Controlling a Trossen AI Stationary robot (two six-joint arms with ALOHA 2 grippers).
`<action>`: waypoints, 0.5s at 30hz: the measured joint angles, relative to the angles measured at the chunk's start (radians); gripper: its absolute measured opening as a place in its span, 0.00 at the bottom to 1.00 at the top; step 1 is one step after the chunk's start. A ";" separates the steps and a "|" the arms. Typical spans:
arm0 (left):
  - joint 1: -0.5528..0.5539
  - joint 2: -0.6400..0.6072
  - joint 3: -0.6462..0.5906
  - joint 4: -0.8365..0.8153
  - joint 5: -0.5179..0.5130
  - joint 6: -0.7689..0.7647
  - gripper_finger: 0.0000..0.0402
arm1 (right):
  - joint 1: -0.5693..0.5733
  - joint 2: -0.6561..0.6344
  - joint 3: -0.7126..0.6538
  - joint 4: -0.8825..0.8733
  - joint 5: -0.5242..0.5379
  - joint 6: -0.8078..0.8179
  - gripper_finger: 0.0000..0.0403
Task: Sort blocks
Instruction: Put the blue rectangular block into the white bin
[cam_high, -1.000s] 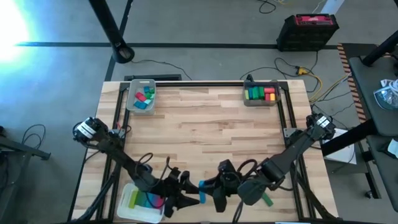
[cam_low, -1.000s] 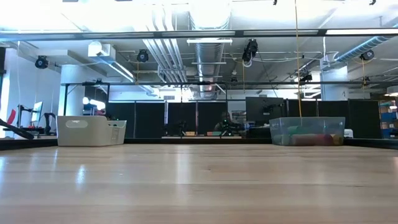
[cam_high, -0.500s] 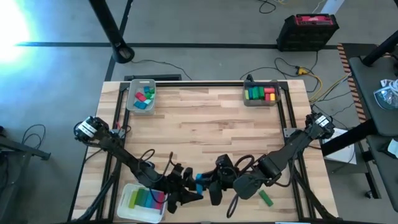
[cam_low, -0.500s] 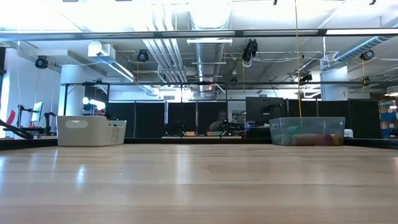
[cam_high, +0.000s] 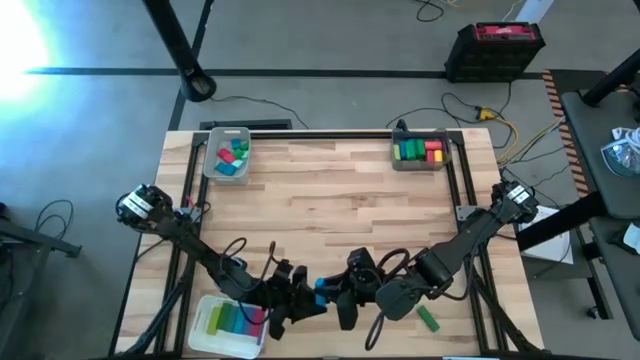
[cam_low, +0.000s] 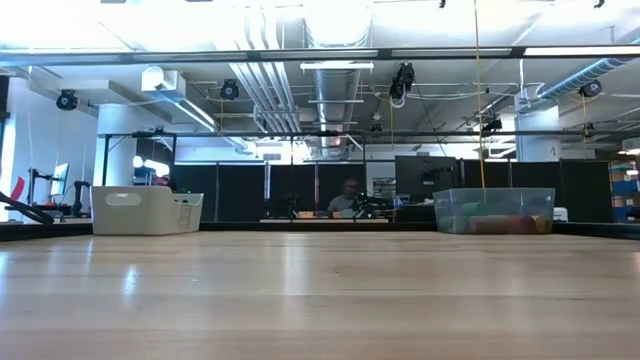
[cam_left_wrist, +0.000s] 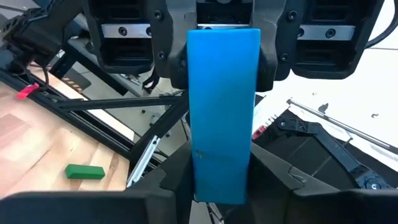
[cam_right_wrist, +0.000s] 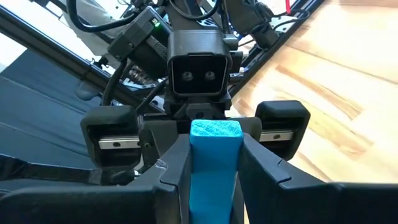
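– One blue bar (cam_high: 320, 290) is gripped from both ends at once, is it not?

– It is. The bar is held in the air over the near edge of the surface (cam_high: 330, 200), between the left gripper (cam_high: 300, 300) and the right gripper (cam_high: 341, 296). In the left wrist view the left fingers (cam_left_wrist: 177, 177) are pressed narrow against its sides, and in the right wrist view the right fingers (cam_right_wrist: 176, 168) are closed on it likewise. A handover is judged to be in hand.

– What could be spoiled from here?

– If both sets of fingers are opened together, the bar can be dropped, and it may be lost over the near edge. If one arm is pulled away while the other stays clamped, the bar can be twisted or wrenched loose. The wrists are crowded close, so cables could be snagged.

– And the rest of the blocks?

– A green block (cam_high: 428, 319) is left lying on the surface near the right arm. Coloured bars are laid in the white tray (cam_high: 203, 338) at the near left corner, and others are kept in the grey tray (cam_high: 210, 160) and the clear tray (cam_high: 420, 164) along the far side.

– Can any writing be read?

– None; no brand or label can be made out.
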 joint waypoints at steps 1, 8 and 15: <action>0.000 0.000 0.000 0.000 0.001 0.000 0.26 | 0.000 0.000 0.000 0.000 0.000 0.001 0.23; -0.011 0.000 0.012 -0.001 0.019 0.026 0.24 | 0.007 0.000 0.000 0.005 -0.013 0.000 0.24; -0.032 -0.061 0.034 -0.220 0.028 0.044 0.23 | 0.012 -0.002 0.000 -0.008 -0.039 -0.011 0.47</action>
